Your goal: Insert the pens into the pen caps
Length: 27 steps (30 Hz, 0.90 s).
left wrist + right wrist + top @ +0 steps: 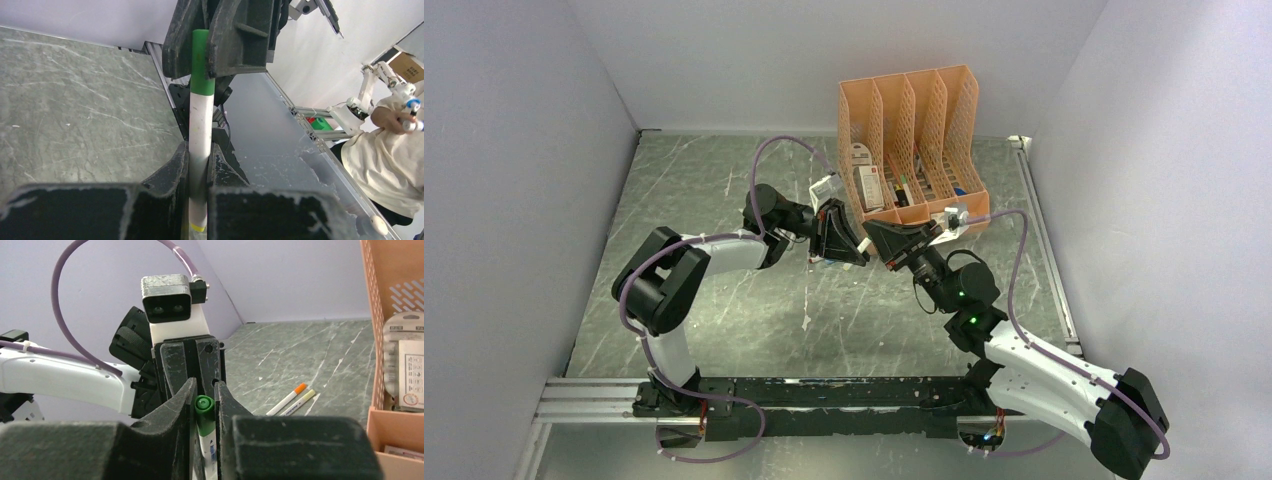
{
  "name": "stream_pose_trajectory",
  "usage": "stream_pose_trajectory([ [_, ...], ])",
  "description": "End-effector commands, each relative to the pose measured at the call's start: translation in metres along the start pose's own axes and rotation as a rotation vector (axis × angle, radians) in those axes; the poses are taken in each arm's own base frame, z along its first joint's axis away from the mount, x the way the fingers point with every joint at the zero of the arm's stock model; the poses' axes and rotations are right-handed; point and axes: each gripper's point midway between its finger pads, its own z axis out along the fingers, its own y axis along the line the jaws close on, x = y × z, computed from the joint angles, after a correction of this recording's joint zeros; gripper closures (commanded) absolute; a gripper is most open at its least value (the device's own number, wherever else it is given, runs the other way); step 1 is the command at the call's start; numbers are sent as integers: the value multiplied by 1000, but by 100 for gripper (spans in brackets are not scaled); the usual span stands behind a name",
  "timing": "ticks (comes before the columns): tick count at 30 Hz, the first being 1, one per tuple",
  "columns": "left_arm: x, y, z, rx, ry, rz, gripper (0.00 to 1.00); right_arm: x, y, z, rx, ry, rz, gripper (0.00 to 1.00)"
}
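My left gripper (199,152) is pinched narrow on a slim white pen (201,127). Its matt black, scuffed fingers press the smooth round barrel from both sides. My right gripper (205,390) faces it, opening around the green cap (203,406), a short glossy plastic cylinder with a ringed end. Cap and barrel stand in one straight line, the cap's rim meeting the white barrel. Both are held clear of the grey, white-veined, stone-look table (714,190). Two more pens (287,400), one orange-tipped and one pale yellow, lie side by side on that table, near the peach lattice organiser (924,110).
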Motion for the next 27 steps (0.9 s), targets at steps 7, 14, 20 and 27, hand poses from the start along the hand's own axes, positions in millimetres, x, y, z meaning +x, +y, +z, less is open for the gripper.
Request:
stream_pose_trajectory([
  [7, -57, 19, -37, -273, -304, 128, 93, 13, 15, -53, -7, 158, 11, 58],
  [14, 10, 91, -82, -755, -135, -23, 93, 14, -7, -66, 108, 196, -66, 56],
  [20, 76, 137, -156, -1289, 172, -159, 93, 43, -13, -63, 96, 262, -45, 56],
  [27, 100, 152, -197, -1528, 271, -228, 89, 66, -15, -55, 82, 338, -57, 55],
])
